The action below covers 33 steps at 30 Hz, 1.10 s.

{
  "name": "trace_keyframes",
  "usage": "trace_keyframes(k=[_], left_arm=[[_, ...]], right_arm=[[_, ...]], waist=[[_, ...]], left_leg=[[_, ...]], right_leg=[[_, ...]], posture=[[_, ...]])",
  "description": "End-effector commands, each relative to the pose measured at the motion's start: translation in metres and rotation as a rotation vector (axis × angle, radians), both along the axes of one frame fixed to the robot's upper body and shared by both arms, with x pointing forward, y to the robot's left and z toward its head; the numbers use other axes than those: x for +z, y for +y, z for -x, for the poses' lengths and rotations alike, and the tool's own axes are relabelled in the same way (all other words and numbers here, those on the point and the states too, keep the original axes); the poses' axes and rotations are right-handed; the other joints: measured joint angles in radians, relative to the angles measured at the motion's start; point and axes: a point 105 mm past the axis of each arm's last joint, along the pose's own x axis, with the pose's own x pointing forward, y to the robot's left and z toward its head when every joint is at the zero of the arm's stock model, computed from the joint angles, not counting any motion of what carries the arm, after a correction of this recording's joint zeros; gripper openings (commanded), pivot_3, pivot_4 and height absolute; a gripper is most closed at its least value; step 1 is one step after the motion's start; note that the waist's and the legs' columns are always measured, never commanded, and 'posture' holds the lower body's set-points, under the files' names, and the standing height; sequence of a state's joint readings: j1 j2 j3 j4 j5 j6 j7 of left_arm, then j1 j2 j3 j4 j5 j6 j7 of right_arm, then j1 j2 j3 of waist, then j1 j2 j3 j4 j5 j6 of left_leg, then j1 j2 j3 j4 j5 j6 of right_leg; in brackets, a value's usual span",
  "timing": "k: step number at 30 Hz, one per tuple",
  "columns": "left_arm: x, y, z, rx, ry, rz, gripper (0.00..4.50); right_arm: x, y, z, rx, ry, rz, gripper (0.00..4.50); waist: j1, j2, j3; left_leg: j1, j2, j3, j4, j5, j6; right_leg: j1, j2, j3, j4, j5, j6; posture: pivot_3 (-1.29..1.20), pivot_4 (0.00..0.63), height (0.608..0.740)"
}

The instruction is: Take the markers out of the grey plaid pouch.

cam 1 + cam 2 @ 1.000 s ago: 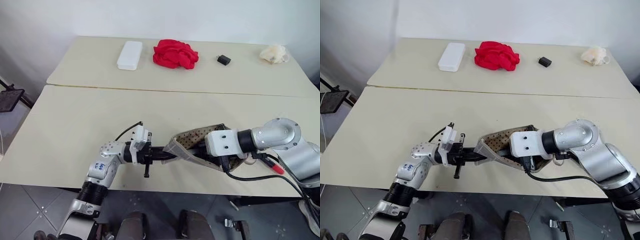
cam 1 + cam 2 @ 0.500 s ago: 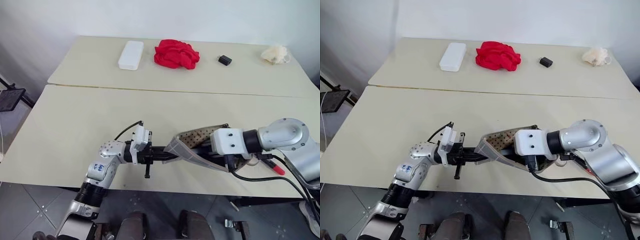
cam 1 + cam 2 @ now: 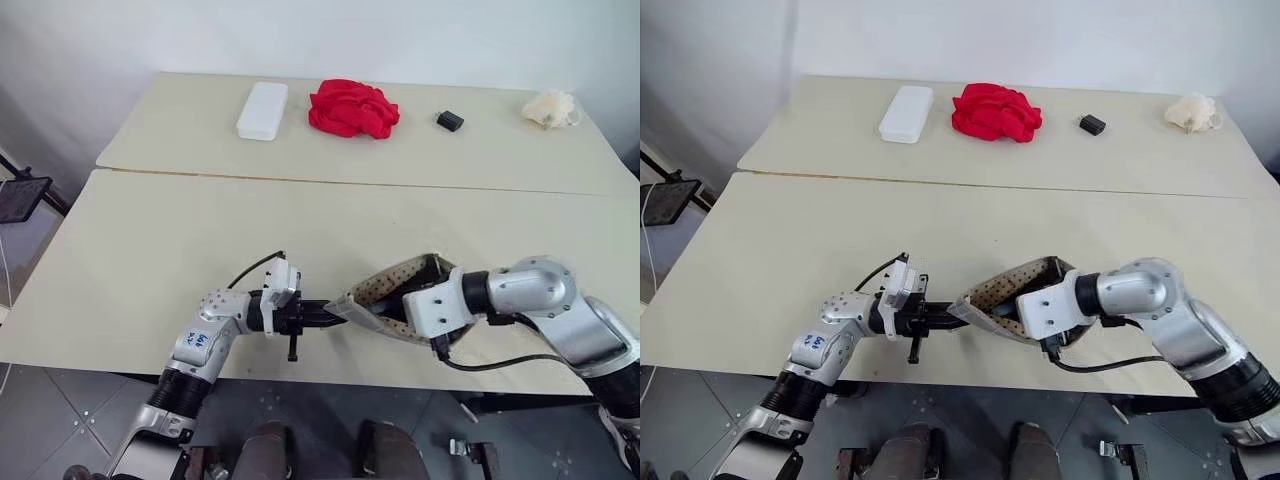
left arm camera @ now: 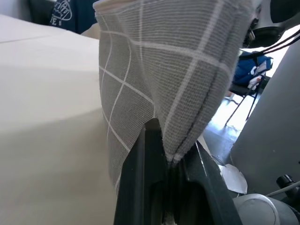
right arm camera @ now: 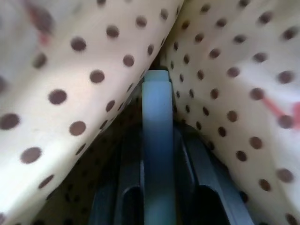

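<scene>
Grey plaid pouch: held off the front table, mouth agape, dotted lining showing. Left gripper: fingers pressed together on the pouch's corner seam. Right gripper: sunk inside the pouch, pinching a pale slim bar; bar's identity unclear. Interior otherwise hidden.

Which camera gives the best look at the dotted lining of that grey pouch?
The right wrist view: the tan dotted lining surrounds the lens. The eye views show a strip of it at the pouch's open mouth; the left wrist view shows the grey plaid outside.
</scene>
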<state>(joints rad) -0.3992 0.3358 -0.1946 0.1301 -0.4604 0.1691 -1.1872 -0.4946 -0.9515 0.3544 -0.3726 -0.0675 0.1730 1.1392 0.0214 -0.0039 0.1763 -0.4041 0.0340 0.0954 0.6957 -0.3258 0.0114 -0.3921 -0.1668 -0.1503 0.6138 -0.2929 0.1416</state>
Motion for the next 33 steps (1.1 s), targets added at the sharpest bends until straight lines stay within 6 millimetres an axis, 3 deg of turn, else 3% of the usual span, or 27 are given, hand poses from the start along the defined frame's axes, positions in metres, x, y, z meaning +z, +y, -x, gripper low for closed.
trace_keyframes(k=[1, 7, 11, 20, 26, 30, 33], left_arm=[[0.004, 0.02, -0.006, 0.055, -0.02, 0.0, 0.0], [0.003, 0.018, -0.005, 0.054, -0.015, 0.004, 0.0], [0.003, 0.019, -0.006, 0.055, -0.011, 0.006, 0.0], [0.003, 0.019, -0.006, 0.056, -0.011, 0.01, 0.0], [0.002, 0.021, -0.006, 0.058, -0.02, 0.008, 0.0], [0.001, 0.021, -0.007, 0.049, -0.038, -0.003, 0.0], [0.002, 0.024, -0.009, 0.054, -0.05, -0.006, 0.0]], right_arm=[[0.014, -0.027, -0.013, -0.211, -0.029, 0.18, 0.46], [0.036, -0.004, -0.006, -0.173, -0.087, 0.193, 0.46], [0.053, 0.019, 0.011, -0.096, -0.025, 0.073, 0.46], [0.059, 0.001, -0.011, -0.149, -0.096, -0.07, 0.46], [0.068, -0.002, -0.002, -0.059, 0.054, -0.327, 0.46], [0.095, -0.007, 0.009, -0.053, 0.271, -0.744, 0.46], [0.111, -0.019, 0.025, -0.024, 0.4, -0.905, 0.46]], waist=[[0.0, 0.0, 0.0], [-0.001, 0.0, 0.0], [-0.001, 0.0, 0.0], [0.0, 0.0, 0.0], [0.0, 0.0, 0.0], [0.001, 0.0, 0.0], [0.004, 0.0, 0.0]], left_leg=[[0.0, 0.0, 0.0, 0.0, 0.0, 0.0], [0.0, 0.0, 0.0, 0.0, 0.0, 0.0], [-0.001, 0.0, 0.0, 0.0, 0.0, 0.0], [-0.001, 0.0, 0.0, 0.0, 0.0, 0.0], [0.0, 0.0, 0.0, 0.0, 0.0, 0.0], [0.0, 0.0, 0.0, 0.0, 0.0, 0.0], [0.0, 0.0, -0.001, 0.0, 0.0, 0.0]], right_leg=[[0.0, 0.0, 0.0, 0.0, 0.0, 0.0], [0.0, 0.0, 0.0, 0.0, 0.0, 0.0], [-0.001, 0.0, 0.0, 0.0, 0.0, 0.0], [0.0, 0.0, 0.0, 0.0, 0.0, 0.0], [0.0, 0.0, 0.0, 0.0, 0.0, 0.0], [0.0, 0.0, 0.0, 0.0, 0.0, 0.0], [0.0, 0.0, 0.0, 0.0, 0.0, 0.0]], posture=[[0.0, 0.15, 0.74], [0.0, 0.15, 0.74], [0.0, 0.15, 0.74], [0.0, 0.15, 0.74], [0.0, 0.15, 0.74], [0.0, 0.15, 0.74], [0.0, 0.15, 0.74]])
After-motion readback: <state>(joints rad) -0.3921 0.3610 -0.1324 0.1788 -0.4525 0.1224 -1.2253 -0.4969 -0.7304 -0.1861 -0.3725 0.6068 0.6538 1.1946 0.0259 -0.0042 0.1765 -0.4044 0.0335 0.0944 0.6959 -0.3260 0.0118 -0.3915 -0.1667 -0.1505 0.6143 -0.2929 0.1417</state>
